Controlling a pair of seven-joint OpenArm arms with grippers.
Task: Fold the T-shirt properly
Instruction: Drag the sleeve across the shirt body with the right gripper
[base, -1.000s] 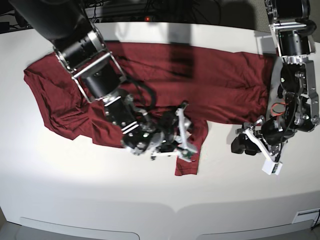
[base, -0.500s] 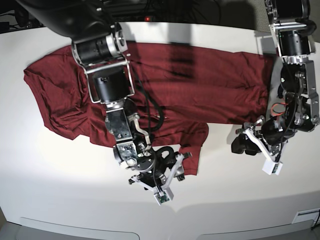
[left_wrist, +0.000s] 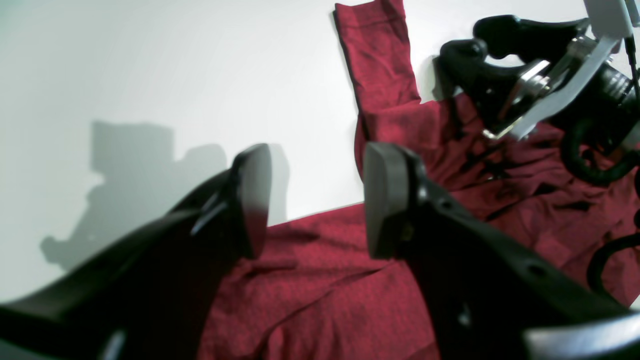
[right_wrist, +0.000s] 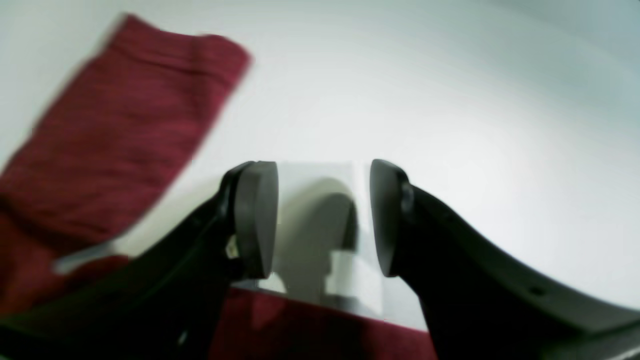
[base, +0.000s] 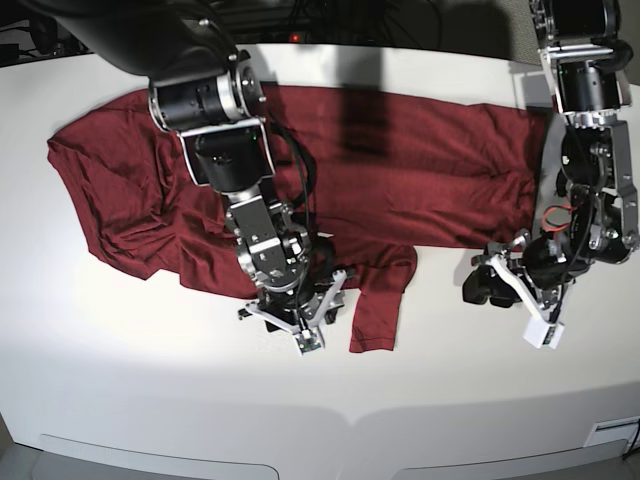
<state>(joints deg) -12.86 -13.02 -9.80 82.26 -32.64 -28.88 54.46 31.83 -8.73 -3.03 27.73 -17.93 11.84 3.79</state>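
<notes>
T-shirt (base: 400, 170): maroon, spread wide across the white table (base: 120, 380), wrinkled and bunched at the base view's left end; one sleeve (base: 378, 305) hangs off the near edge of the body, cuff toward the camera.

My right gripper (base: 297, 320): over the table just beside that sleeve, at the shirt's near edge. Fingers (right_wrist: 257, 217) parted, only bare table between them, released, nothing held. Right wrist view is blurred; sleeve (right_wrist: 125, 130) sits up-left of the fingers, a strip of fabric along the frame bottom.

My left gripper (base: 505, 290): on the base view's right, over bare table near the shirt's right end. Fingers (left_wrist: 252, 200) apart, nothing clamped, released. Between and beyond them I see table and the shirt's edge (left_wrist: 320, 280).

Cross-view: left wrist camera also catches the right gripper (left_wrist: 480, 75) over wrinkled fabric beside the sleeve (left_wrist: 380, 60).

Arms: well apart from each other.
</notes>
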